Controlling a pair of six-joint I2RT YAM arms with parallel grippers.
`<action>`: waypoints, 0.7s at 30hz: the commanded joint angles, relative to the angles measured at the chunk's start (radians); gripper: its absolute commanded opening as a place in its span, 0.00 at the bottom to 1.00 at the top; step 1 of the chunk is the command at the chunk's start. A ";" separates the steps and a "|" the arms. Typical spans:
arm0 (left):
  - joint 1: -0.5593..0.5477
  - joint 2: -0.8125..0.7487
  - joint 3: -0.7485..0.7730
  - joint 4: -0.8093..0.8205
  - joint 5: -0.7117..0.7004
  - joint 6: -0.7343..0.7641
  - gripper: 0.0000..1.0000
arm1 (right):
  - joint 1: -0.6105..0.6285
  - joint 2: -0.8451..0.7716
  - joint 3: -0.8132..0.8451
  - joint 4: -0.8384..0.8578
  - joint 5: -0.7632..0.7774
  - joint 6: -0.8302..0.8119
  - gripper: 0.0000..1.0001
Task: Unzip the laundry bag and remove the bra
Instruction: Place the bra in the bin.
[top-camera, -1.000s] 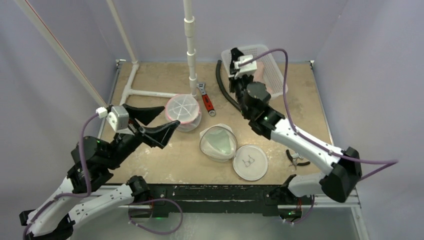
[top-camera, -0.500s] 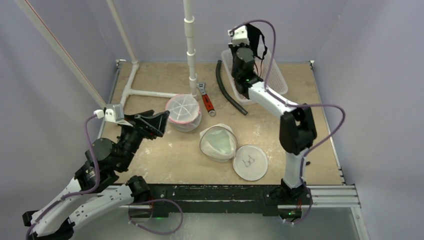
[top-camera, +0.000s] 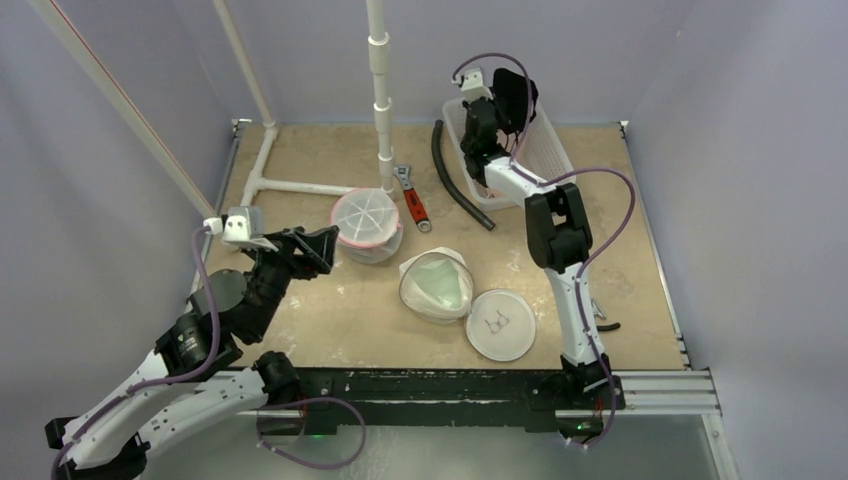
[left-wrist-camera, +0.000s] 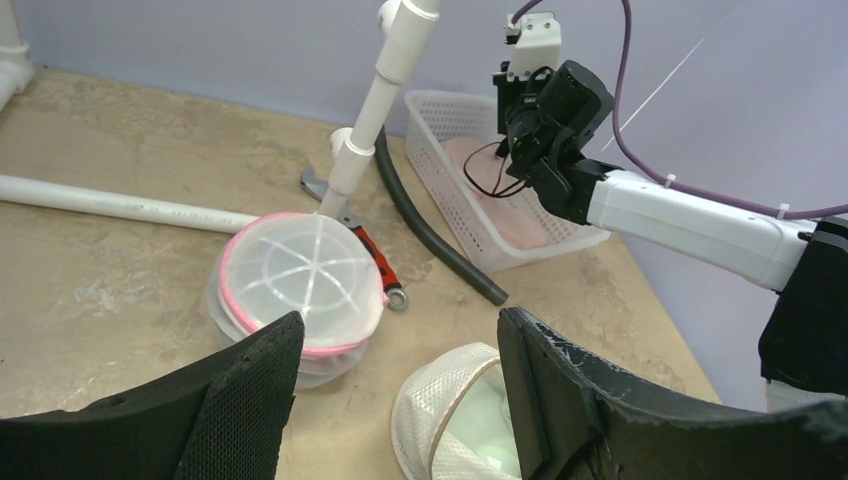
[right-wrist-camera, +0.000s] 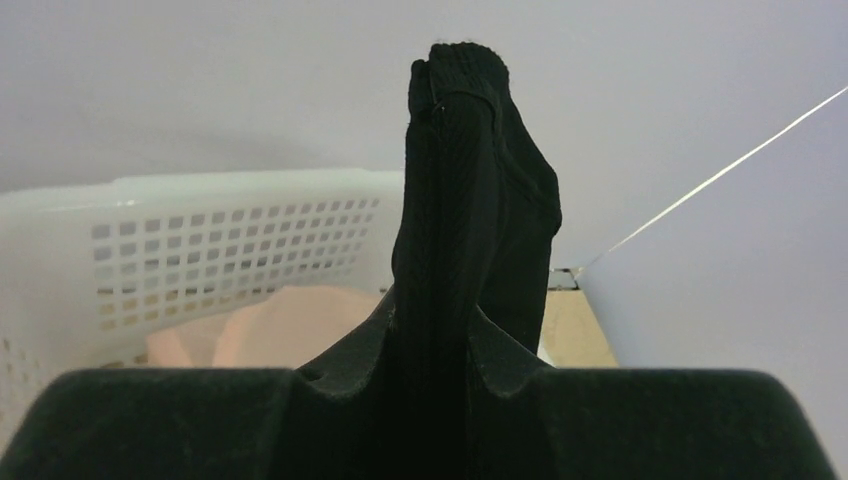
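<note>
Over at the far right corner we've got the right claw clamped on the bra. It's a bunch of black fabric pinched between the fingers and held up over the back right part of the basket. From the left wrist view a thin black strap loops down from the claw over the basket, and we can't tell if it touches anything in there. The basket is white plastic with a grid of holes. Lying in the bottom is something peach and soft looking, but we can't say what exactly.

Middle of the table is the open bag, white mesh, gaping, with something pale green showing inside. Right up against it on the near right sits a round white disc with a little dark squiggle on top, too small for us to make out. Further back and left is the pink bag, a round mesh one with a pink rim. It looks shut as far as we can see, and we can't read the contents through the mesh.

Left claw hangs just left of the pink bag, fingers well apart and nothing between them.

Loose stuff around:
- black hose beside the basket
- red-handled wrench next to the pink bag
- white pipe standing up behind it
</note>
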 joint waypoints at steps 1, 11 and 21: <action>-0.001 -0.017 0.000 -0.006 -0.036 0.040 0.69 | 0.006 -0.092 0.016 0.144 0.042 -0.088 0.21; 0.000 0.023 -0.028 0.019 -0.021 0.069 0.69 | -0.032 -0.005 0.032 0.071 0.020 -0.050 0.22; 0.000 0.034 -0.048 0.019 -0.014 0.040 0.69 | -0.030 0.118 0.175 -0.127 -0.031 0.094 0.40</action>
